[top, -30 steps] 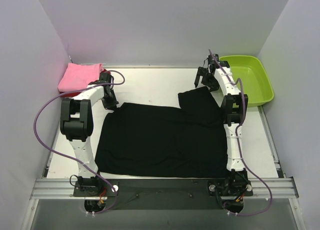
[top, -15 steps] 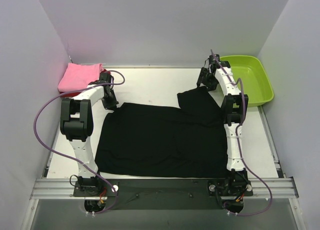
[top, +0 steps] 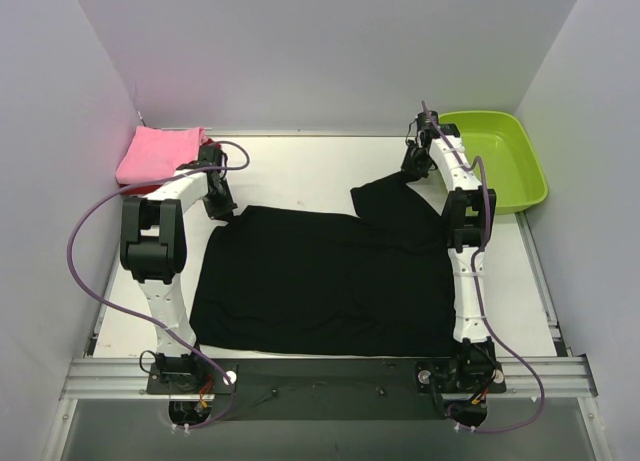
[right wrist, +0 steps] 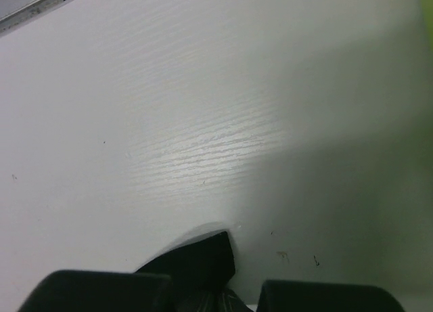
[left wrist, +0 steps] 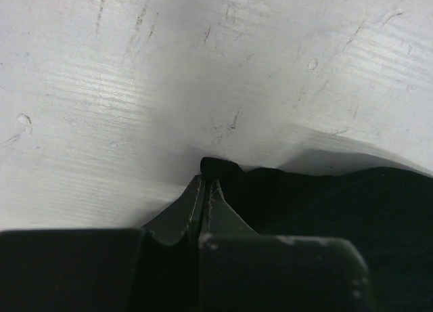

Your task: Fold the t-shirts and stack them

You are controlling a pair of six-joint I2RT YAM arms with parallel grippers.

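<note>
I am starting the fold on the black shirt (top: pixel 320 281), which is lying spread on the counter (top: pixel 300 171). My left fingers (left wrist: pixel 195 200) are clenched on its far left corner, and my right fingers (top: pixel 411 165) are pinching the far sleeve tip. The next move, I judge, needs both lifting evenly.

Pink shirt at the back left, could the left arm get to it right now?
Probably not yet. The pink shirt lies close to the left gripper with nothing between them, but that gripper is shut on a corner of the black shirt and would have to let go first.
</note>
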